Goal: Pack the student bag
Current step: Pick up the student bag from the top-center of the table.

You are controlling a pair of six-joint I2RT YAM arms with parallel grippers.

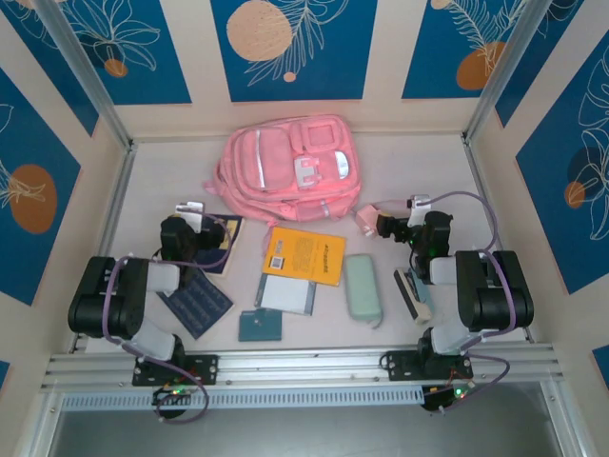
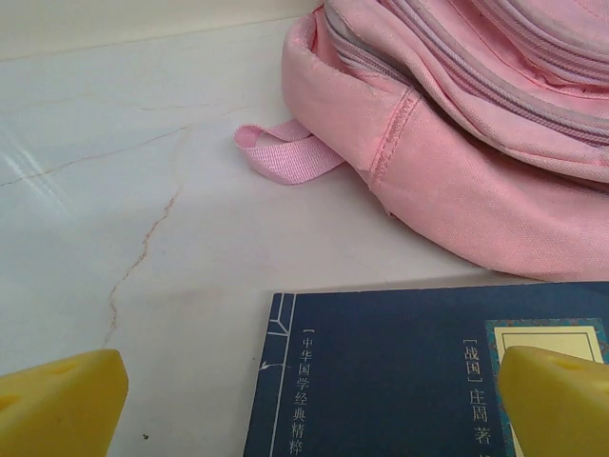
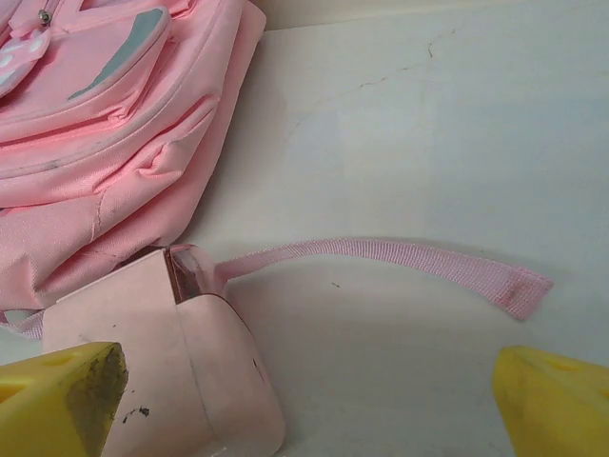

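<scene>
The tabletop (image 1: 428,171) is pale and smooth, like marble, with thin reddish veins running across it in the left wrist view. Cream walls enclose it on three sides, hung with blue panels (image 1: 290,48) printed with white leaves and orange discs. Metal posts stand in the far corners, and a metal rail (image 1: 304,362) runs along the near edge.

The student bag (image 1: 290,169) lies flat at the middle of the far side, near the back wall. One pink strap (image 3: 381,257) trails loose over the bare surface.

Nearer the arms lie an orange book (image 1: 304,254), a white notebook (image 1: 288,293), a pale green pencil case (image 1: 363,288), a small teal booklet (image 1: 260,326) and a dark patterned notebook (image 1: 195,303).

The left gripper (image 2: 304,409) is spread wide, holding nothing, above a dark blue book (image 2: 409,381) that lies just beside the bag's corner. The right gripper (image 3: 309,400) is also spread wide and holds nothing, over a pink box (image 3: 171,352) at the bag's edge.
</scene>
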